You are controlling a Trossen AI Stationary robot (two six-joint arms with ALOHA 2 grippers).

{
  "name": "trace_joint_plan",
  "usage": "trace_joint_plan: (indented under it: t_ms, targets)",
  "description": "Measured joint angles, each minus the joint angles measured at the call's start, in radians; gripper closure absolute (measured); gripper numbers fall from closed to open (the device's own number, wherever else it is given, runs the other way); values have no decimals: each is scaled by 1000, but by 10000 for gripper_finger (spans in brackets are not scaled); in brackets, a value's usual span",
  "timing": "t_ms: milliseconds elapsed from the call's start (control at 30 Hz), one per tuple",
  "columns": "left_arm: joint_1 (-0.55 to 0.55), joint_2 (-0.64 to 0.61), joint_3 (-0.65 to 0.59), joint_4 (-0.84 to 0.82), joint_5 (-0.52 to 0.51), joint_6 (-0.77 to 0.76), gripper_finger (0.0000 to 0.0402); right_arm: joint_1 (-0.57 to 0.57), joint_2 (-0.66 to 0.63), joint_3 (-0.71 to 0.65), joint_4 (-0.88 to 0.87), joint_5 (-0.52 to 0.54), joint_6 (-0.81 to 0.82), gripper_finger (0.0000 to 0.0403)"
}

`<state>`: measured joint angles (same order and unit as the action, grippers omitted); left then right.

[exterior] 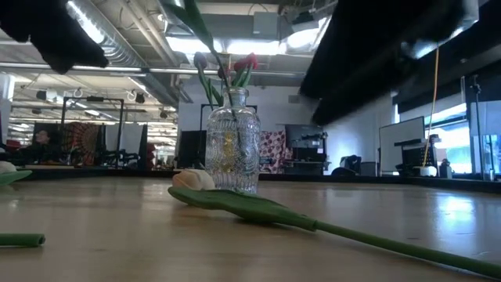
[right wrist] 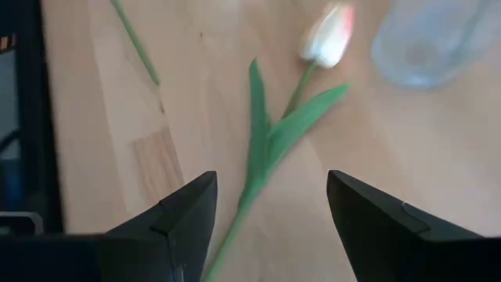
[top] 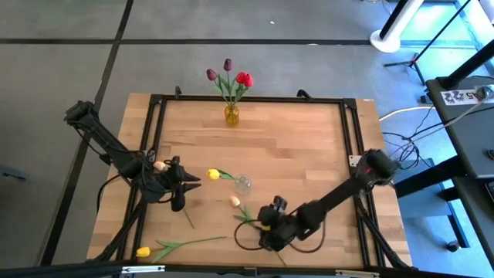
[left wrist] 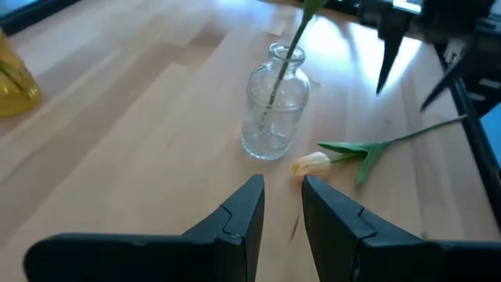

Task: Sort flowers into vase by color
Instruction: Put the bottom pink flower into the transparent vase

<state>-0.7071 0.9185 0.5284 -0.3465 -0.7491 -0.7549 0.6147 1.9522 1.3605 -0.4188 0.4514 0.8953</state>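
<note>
Wooden table (top: 309, 154): pale butcher-block planks, black metal frame round the edge.

Amber vase (top: 231, 115): small yellow glass, at the far edge of the table; holds two dark purple tulips and two red tulips (top: 244, 79), so the dark colours appear already sorted there.

Clear glass bottle (left wrist: 275, 106): ribbed, rounded shoulders, narrow neck, near the table's middle; one yellow tulip (top: 214, 174) stands in it, thin green stem through the neck, head leaning out toward the left arm; likely the vase for pale colours.

Peach tulip (right wrist: 329, 35): loose on the wood just beside the clear bottle; small pale head blushed orange, long thin stem, two pointed matte leaves; the next candidate for sorting, by my reading.

Second yellow tulip (top: 143, 252): flat near the front-left corner, stem running toward the middle; well apart from both vases.

Right gripper (right wrist: 270, 211): low over the peach tulip's stem, dark fingers spread wide to either side of it and holding nothing; placed as if to close on the stem.

Left gripper (left wrist: 282, 207): near the clear bottle on its left, fingers nearly together with a narrow gap, nothing between them.
</note>
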Motion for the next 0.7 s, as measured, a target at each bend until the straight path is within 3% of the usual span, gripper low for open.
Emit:
trace_joint_plan:
  t_ms: [167,500,700]
  targets:
    - [0,0,-30,25,-1,-53,317,0,100,-1,97,60,71,162]
    - [0,0,-36,27,-31,-66,317,-49,228,0,326,269,-145,162]
    - [0,0,-36,27,-34,-74,317,-95,259,0,369,204,-223,168]
